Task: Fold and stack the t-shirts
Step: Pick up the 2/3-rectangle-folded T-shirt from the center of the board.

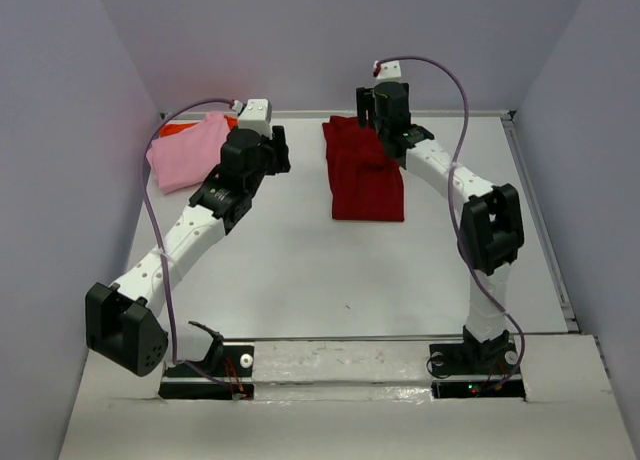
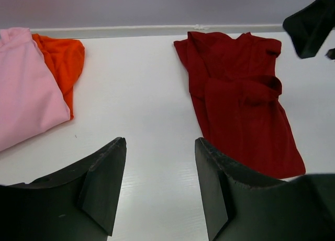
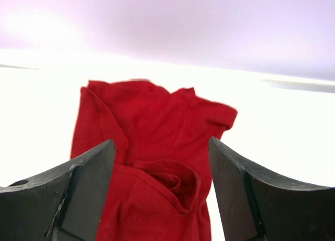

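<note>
The dark crimson t-shirt [image 1: 365, 175] lies roughly folded and rumpled at the back middle of the table [image 1: 300, 270]. My right gripper [image 1: 374, 116] hovers open over its far end, and the cloth [image 3: 152, 126] shows below and between its jaws [image 3: 161, 142], untouched. The light pink t-shirt [image 1: 185, 150] lies folded at the back left, on top of the orange-red t-shirt [image 1: 180, 128], which peeks out behind it. My left gripper [image 1: 279, 148] stands open between the two piles, over bare table [image 2: 160, 141], with pink [image 2: 23, 89] and orange [image 2: 60, 60] to its left and crimson [image 2: 241, 110] to its right.
Grey walls close the table on the left, back and right, with a raised rim [image 1: 540, 220] along the right edge. A purple cable [image 1: 155, 220] loops beside the left arm. The right gripper's black body [image 2: 309, 21] shows in the left wrist view's top right.
</note>
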You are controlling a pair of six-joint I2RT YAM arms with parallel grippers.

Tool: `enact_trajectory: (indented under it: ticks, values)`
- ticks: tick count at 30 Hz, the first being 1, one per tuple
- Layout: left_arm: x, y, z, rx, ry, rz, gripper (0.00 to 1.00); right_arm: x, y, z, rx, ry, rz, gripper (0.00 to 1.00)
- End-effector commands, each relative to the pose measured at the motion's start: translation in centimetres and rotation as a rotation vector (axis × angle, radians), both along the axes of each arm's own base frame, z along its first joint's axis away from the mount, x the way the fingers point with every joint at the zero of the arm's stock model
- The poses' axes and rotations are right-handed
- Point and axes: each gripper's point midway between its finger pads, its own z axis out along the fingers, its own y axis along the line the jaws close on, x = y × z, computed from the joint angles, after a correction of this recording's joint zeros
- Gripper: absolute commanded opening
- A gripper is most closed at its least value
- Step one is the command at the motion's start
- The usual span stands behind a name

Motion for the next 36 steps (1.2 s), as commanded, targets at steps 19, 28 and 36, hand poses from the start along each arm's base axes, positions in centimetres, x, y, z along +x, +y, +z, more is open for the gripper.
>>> enact_trajectory:
  ticks: [19, 28, 36]
  values:
    - [-2.8, -11.0, -15.1, -0.501, 0.366, -0.369, 0.64, -21.5, -8.4, -8.9, 0.37, 0.283, -0.26, 0.75]
    - [-3.6, -11.2, -19.1, -0.533, 0.415, -0.37, 0.64, -22.2, -6.4, -14.2, 0.439, 0.418, -0.242, 0.75]
    - [-2.9, -11.8, -20.2, -0.556, 0.418, -0.375, 0.63, -21.1, -4.7, -17.6, 0.575, 0.504, -0.216, 0.73]
